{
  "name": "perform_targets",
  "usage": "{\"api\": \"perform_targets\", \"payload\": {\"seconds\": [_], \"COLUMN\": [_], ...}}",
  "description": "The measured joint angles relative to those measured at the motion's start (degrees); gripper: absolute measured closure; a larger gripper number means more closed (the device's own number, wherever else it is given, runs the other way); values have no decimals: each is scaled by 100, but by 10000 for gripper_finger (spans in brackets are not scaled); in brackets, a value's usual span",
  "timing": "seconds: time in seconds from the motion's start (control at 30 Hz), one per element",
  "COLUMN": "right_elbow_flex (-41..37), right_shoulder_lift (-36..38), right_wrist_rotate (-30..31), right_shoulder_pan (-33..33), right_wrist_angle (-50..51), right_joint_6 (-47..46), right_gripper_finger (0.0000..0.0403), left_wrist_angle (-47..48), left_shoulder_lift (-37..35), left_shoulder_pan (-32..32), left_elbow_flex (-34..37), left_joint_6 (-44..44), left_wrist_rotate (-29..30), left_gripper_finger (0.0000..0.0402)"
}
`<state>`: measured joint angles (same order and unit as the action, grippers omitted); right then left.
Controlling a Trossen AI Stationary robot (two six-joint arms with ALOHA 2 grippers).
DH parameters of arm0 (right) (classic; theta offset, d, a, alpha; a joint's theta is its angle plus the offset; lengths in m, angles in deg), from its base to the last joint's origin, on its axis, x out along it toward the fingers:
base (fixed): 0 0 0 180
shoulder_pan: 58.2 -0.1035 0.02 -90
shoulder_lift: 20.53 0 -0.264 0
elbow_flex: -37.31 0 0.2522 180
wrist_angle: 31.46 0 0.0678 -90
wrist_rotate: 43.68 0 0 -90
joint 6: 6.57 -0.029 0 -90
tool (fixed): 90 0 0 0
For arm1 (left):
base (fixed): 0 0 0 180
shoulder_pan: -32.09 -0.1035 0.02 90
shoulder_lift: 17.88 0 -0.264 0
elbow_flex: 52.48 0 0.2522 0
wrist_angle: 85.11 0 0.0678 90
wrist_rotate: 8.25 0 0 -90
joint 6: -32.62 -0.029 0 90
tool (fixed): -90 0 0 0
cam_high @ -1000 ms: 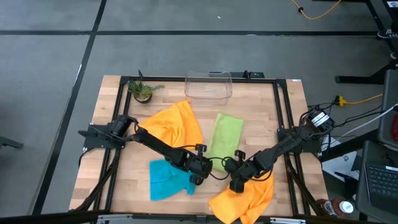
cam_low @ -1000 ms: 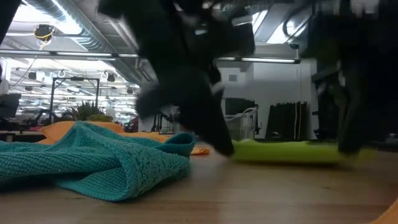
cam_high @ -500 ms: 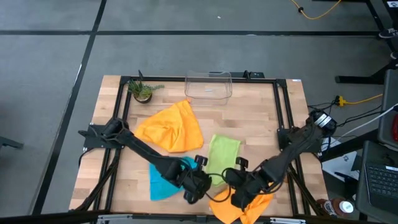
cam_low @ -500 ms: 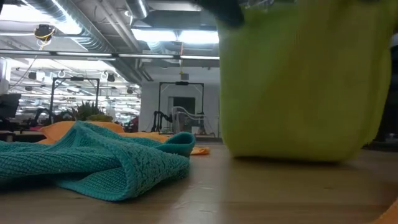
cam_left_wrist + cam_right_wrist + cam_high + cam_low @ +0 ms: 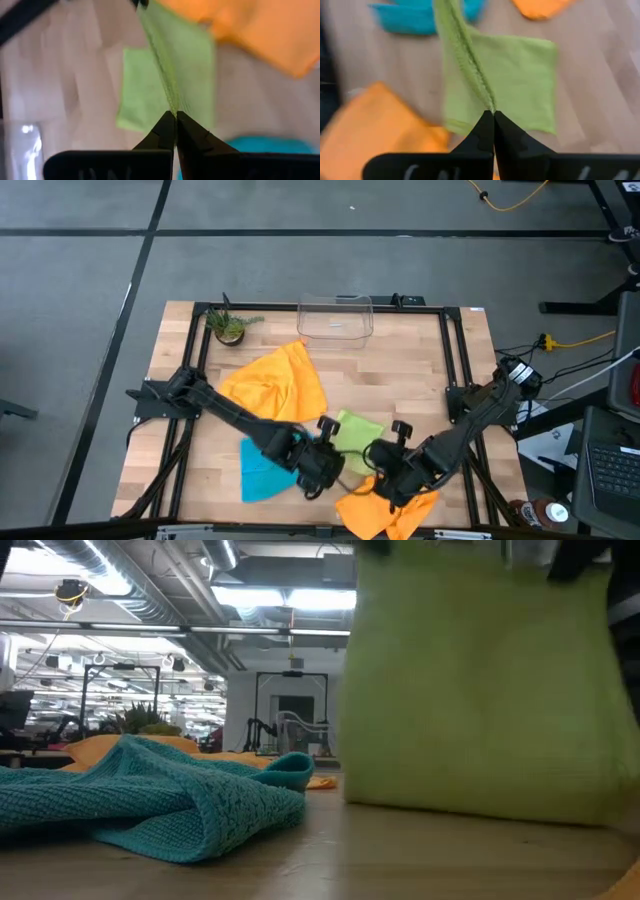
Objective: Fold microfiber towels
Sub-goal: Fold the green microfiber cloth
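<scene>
The lime green towel hangs as a sheet between my two shut grippers near the table's front middle. Its lower part rests on the wood. My left gripper has one end of the raised edge and my right gripper has the other. The teal towel lies crumpled under the left arm. One orange towel lies mid-table. Another orange towel lies at the front edge under the right gripper. My left gripper pinches the green towel's raised edge at one end between its two fingertips, slanting down from above. That edge runs taut to the other gripper. The cloth hangs below it, its lower part on the table. My right gripper pinches the other end of the same raised edge between its fingertips, also slanting down. The hemmed edge stretches taut away from the fingers. The towel hangs below, its far part flat on the wood.
A clear plastic bin stands at the far edge's middle, with a small potted plant at the far left. A black frame rims the table. Bare wood shows at the right.
Both grippers have risen, staying shut. They have lifted the green towel's near edge. The towel, flat on the wood before, now hangs from that edge, and its lower part has slid along the table toward the near edge.
</scene>
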<state>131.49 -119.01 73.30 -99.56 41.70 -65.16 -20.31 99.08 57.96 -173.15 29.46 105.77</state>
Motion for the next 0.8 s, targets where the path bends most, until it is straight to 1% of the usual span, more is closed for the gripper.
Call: {"api": "perform_targets", "payload": {"seconds": [0.1, 0.27, 0.4, 0.6, 0.73, 0.8], "right_elbow_flex": [-396, -1097, -1544, -1958, -2000, -1999], "right_shoulder_lift": [-1, -2, -2, -2, -2, -2], "right_wrist_rotate": [43, 35, 11, -13, -87, -135], "right_shoulder_pan": [124, 378, 610, 918, 1028, 1059], "right_wrist_angle": [-57, -551, -828, -1199, -1243, -1239], "right_joint_6": [-258, -264, -263, -242, -198, -185], "right_gripper_finger": [403, 403, 403, 403, 403, 403], "left_wrist_angle": [-181, -958, -1489, -1850, -2184, -2454], "left_shoulder_lift": [8, 8, 10, 8, 8, 8], "left_shoulder_pan": [-277, -679, -921, -1261, -1454, -1515], "left_elbow_flex": [319, 990, 1290, 1496, 1836, 2023], "left_joint_6": [-40, -276, -444, -649, -620, -624], "left_wrist_rotate": [8, -85, -119, -160, -521, -528], "left_gripper_finger": [401, 401, 401, 401, 401, 401]}}
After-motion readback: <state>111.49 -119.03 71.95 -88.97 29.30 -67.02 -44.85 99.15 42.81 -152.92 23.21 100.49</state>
